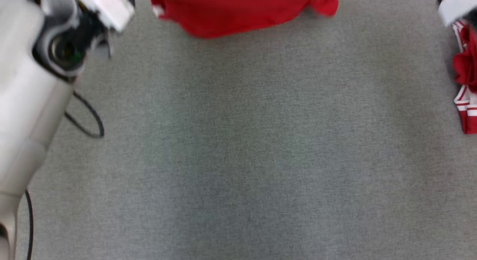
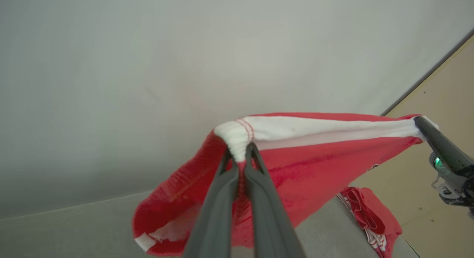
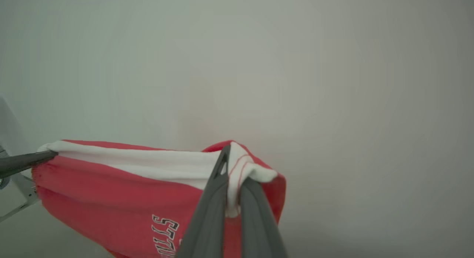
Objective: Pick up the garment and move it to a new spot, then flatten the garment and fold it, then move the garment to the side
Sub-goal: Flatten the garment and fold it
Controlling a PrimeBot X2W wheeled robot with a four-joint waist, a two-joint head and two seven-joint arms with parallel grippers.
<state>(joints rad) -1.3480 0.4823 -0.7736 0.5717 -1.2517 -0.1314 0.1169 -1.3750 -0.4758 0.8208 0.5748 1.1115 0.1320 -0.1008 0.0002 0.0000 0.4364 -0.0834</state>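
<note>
Our left gripper (image 2: 240,154) shows in the left wrist view with its fingers pressed together on the white ribbed waistband of the red garment (image 2: 307,165). The band runs taut across to our right gripper (image 2: 426,126), which pinches its other end. The red cloth sags below the band in a loose pouch, above the grey desk (image 2: 74,228). A second red-and-white garment (image 2: 366,217) lies crumpled near the desk's edge, with tan floor beyond it.

In the right wrist view the right gripper's fingers are closed on a bunched fold of the same waistband. Black lettering shows on the red panel beneath.

In the head view the garment hangs at the desk's far edge, about midway along it, and the other garment lies at the right edge. Our left forearm (image 1: 37,84) and a loose black cable (image 1: 89,118) sit at the left edge.

We judge the garment to be light, soft and limp. It will drape and crease wherever it is unsupported. The thick elastic band is the firmest place to hold it, at the two ends, so that it spreads flat when lowered.
</note>
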